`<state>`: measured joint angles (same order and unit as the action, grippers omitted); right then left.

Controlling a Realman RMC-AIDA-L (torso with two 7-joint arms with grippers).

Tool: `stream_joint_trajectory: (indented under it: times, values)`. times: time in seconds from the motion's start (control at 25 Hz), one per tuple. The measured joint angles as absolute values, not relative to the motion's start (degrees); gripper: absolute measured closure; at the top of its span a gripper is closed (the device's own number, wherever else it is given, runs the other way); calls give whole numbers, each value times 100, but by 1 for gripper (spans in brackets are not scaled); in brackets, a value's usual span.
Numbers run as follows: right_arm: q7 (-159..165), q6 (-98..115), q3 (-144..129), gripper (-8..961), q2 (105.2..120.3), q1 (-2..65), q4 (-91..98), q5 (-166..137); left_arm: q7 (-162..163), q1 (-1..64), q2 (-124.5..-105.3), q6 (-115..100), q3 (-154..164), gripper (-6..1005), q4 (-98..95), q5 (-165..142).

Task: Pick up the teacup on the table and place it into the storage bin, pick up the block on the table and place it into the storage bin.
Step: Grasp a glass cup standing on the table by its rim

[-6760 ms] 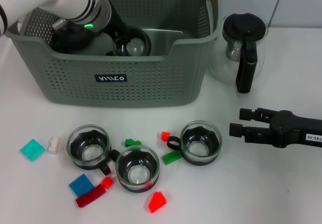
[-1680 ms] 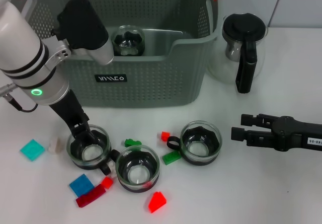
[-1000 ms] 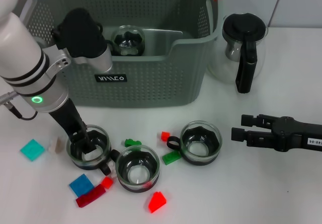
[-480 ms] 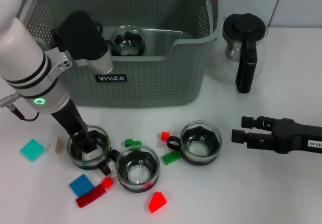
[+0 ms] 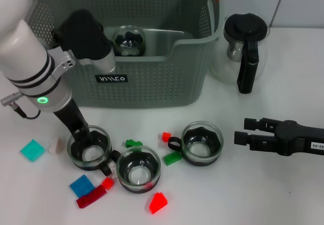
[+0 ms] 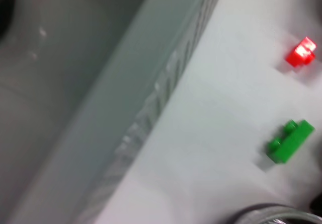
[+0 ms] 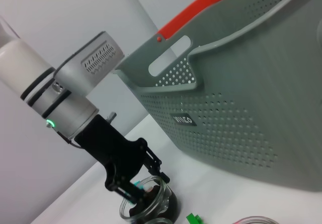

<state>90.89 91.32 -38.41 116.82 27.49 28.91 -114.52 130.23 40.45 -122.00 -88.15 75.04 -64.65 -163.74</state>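
Teacups of clear glass with black liners stand among small coloured blocks before the large grey perforated storage bin [image 5: 147,78]. The left gripper [image 5: 82,138] straddles the rim of the leftmost teacup [image 5: 89,148], part open and not yet gripping it. Far right, the right gripper [image 5: 242,132] rests idle, fingers parted.

L gripper [image 5: 83,140] sits at the rim of the leftmost teacup [image 5: 89,148]. Storage bin [image 5: 152,78] is behind it, w/ one teacup [image 5: 128,41] inside. Two more cups [image 5: 138,169] [image 5: 202,143] are to its right; blocks [image 5: 33,149] [image 5: 81,185] lie left and in front. R gripper [image 5: 242,131] is far right.
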Motion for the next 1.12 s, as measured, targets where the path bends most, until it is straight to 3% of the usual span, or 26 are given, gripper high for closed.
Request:
stream_joint_trajectory:
  times: [0.16, 0.24, 0.48, 0.68, 1.12]
  values:
    - [9088, 9132, -3841, 39, 11681, 2738, 2891, -11452, 13090, 4042, -12185, -8816, 7524, 451, -6556, -16374]
    - [9088, 9132, -3841, 39, 11681, 2729, 2891, -11452, 13122, 4053, -12173, -8815, 7565, 658, -6535, -16374]
    - [9088, 9132, -3841, 39, 11681, 2724, 2891, -11452, 13169, 4054, -12127, -8823, 7587, 857, -6532, -16374]
    - [9088, 9132, -3841, 38, 11680, 2724, 2892, -11452, 13178, 4052, -12126, -8845, 7588, 965, -6548, -16374]
    - [9082, 9132, -3840, 38, 11672, 2717, 2892, -11452, 13049, 4016, -12180, -9614, 7171, 947, -7515, -16336]
